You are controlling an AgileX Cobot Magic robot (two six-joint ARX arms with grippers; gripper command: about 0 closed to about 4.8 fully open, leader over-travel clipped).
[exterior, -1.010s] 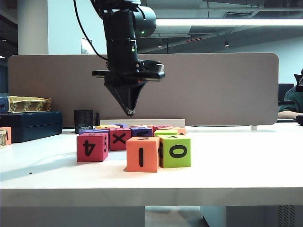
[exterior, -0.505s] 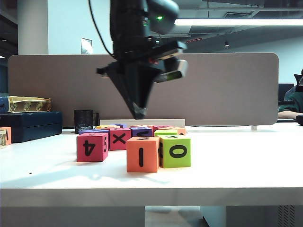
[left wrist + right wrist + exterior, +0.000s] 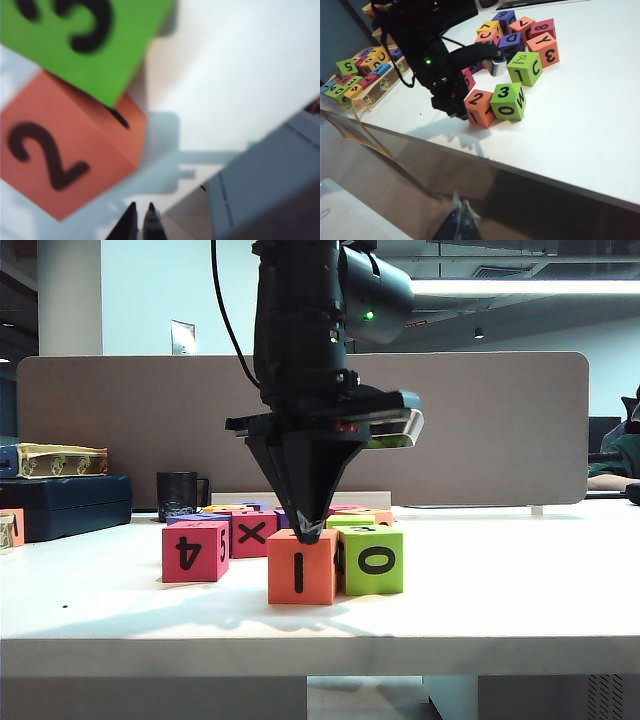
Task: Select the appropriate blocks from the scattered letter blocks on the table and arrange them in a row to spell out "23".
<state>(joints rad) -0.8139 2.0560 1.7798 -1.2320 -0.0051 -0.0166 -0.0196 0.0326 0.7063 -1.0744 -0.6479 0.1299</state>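
The orange cube (image 3: pixel 300 566) stands near the front of the white table (image 3: pixel 500 580), showing "I" to the front and "2" on top (image 3: pixel 60 160). The lime-green cube (image 3: pixel 372 560) touches its side, with "O" in front and "3" on top (image 3: pixel 85 40). My left gripper (image 3: pixel 310 532) points straight down, shut and empty, its tips (image 3: pixel 141 211) low beside the orange cube's near corner; whether they touch it I cannot tell. In the right wrist view both cubes (image 3: pixel 480 107) (image 3: pixel 509 101) sit side by side. My right gripper (image 3: pixel 462 215) hangs shut and empty beyond the table's front edge.
A pink "4" cube (image 3: pixel 195 551) and a pink "X" cube (image 3: pixel 252 533) stand left of the pair, with several more letter blocks (image 3: pixel 525 67) clustered behind. A tray of blocks (image 3: pixel 360 75) lies at the far left. A black cup (image 3: pixel 177 494) and a dark box (image 3: pixel 65 505) stand before the divider panel (image 3: pixel 480 430).
My left gripper has swung to the right and come down, from high above the pink cubes to the orange cube's top edge. It stayed shut. The blocks have not moved.
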